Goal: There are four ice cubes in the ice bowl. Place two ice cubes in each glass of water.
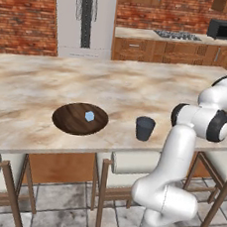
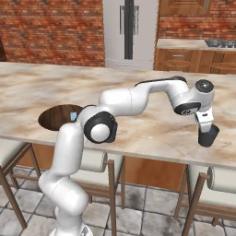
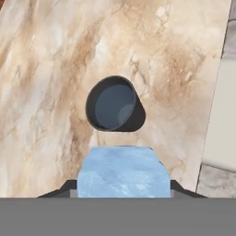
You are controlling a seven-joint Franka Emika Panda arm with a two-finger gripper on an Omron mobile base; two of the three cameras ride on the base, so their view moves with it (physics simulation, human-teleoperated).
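Note:
My gripper (image 3: 123,186) is shut on a pale blue ice cube (image 3: 122,171), which spans the gap between the two tips. It hangs over one dark grey-blue glass of water (image 3: 115,103), close to the glass's near side. From the right base, the gripper (image 2: 205,121) hovers just above that glass (image 2: 208,136) near the counter's front edge. The other glass (image 1: 144,128) stands alone at mid-counter. To its left lies the dark wooden ice bowl (image 1: 69,123) with one ice cube (image 1: 89,116) in it.
The marble counter (image 1: 113,85) runs wide and bare behind the bowl. Stools with pale cushions (image 1: 130,162) stand under its front edge. A fridge (image 1: 84,17), wooden cabinets and a black microwave (image 1: 225,30) line the brick back wall.

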